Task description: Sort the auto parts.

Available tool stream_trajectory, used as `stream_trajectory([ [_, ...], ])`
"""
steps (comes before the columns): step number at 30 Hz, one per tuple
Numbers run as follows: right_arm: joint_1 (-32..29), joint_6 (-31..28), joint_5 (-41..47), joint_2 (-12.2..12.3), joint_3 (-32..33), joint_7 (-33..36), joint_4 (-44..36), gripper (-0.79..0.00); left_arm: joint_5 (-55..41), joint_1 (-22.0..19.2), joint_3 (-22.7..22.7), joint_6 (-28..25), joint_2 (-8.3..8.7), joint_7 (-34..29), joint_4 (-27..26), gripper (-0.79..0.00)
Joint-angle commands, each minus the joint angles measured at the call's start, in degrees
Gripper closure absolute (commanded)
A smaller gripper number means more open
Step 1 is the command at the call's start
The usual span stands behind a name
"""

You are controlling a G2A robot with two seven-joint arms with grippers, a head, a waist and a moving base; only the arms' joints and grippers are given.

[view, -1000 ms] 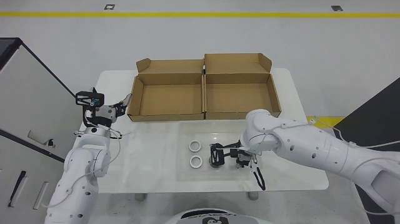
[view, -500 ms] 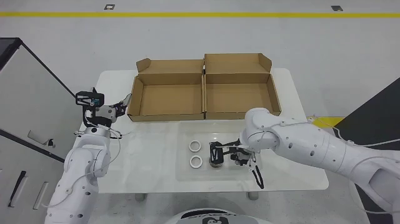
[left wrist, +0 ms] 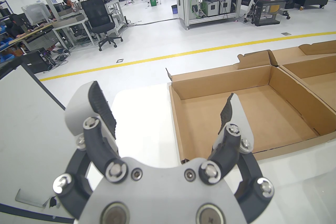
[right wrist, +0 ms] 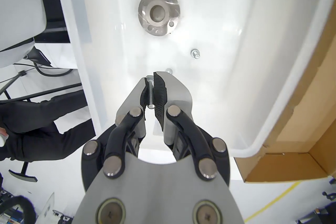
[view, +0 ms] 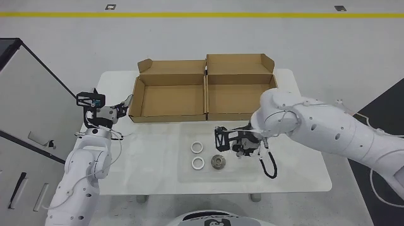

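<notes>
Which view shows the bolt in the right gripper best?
Right wrist view: the threaded bolt sits clamped between the right gripper's pads, close up. In the top view the gripper hangs above the tray, the bolt too small to make out. The left wrist view faces the cardboard boxes.

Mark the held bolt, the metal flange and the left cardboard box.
held bolt (right wrist: 149, 93), right wrist view, threaded shank between the jaws.
metal flange (right wrist: 159, 12), right wrist view, central hub.
left cardboard box (view: 169, 100), top view, bare floor.

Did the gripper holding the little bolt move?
Yes. The right gripper has moved away from the metal flange, toward the cardboard boxes.
</notes>
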Motion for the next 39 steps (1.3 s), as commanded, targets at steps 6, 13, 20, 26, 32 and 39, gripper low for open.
stream_trajectory([
  [6, 0.16, -11.44, 7.83, 6.18, 2.77, -11.44, 3.77, 0.0, 0.0, 0.0, 0.0, 0.0, 0.0, 0.0, 0.0, -0.785],
  [13, -0.49, -15.65, 8.44, 8.31, 2.79, -15.65, 4.8, 0.0, 0.0, 0.0, 0.0, 0.0, 0.0, 0.0, 0.0, -0.785],
  [20, -0.49, -15.65, 8.44, 8.31, 2.79, -15.65, 4.8, 0.0, 0.0, 0.0, 0.0, 0.0, 0.0, 0.0, 0.0, -0.785],
  [26, -1.9, -22.16, 19.94, 8.42, 4.75, -22.22, 10.76, 0.0, 0.0, 0.0, 0.0, 0.0, 0.0, 0.0, 0.0, -0.785],
  [32, 1.18, -23.29, 28.79, 6.86, 3.44, -23.29, 11.2, 0.0, 0.0, 0.0, 0.0, 0.0, 0.0, 0.0, 0.0, -0.785],
  [39, 7.64, -23.29, 36.92, 2.69, 0.47, -23.29, 10.82, 0.0, 0.0, 0.0, 0.0, 0.0, 0.0, 0.0, 0.0, -0.785],
])
